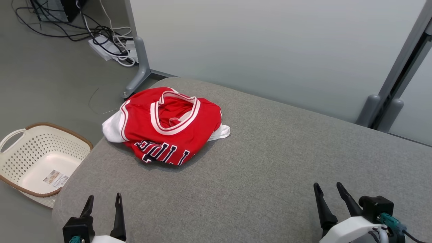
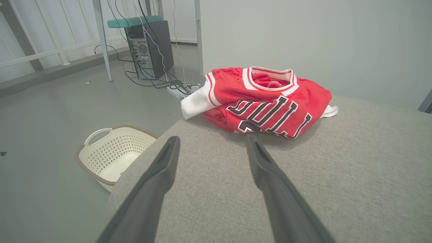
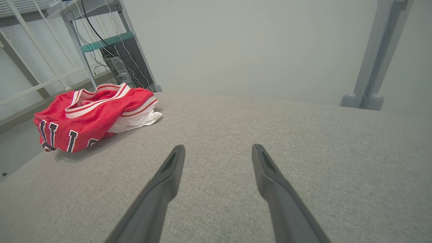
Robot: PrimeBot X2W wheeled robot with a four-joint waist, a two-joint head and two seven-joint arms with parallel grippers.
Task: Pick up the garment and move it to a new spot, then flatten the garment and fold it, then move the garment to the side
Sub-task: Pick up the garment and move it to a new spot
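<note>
We see the garment bunched on the table. Our left tool and right tool gape empty

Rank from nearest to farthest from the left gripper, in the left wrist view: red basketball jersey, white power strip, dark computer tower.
1. Red basketball jersey, just ahead of the left gripper.
2. White power strip, on the floor beyond it.
3. Dark computer tower, farther back.

Prob. lab/office space. PC tower, loose cables, pwr strip on floor; partition panel behind.
</note>
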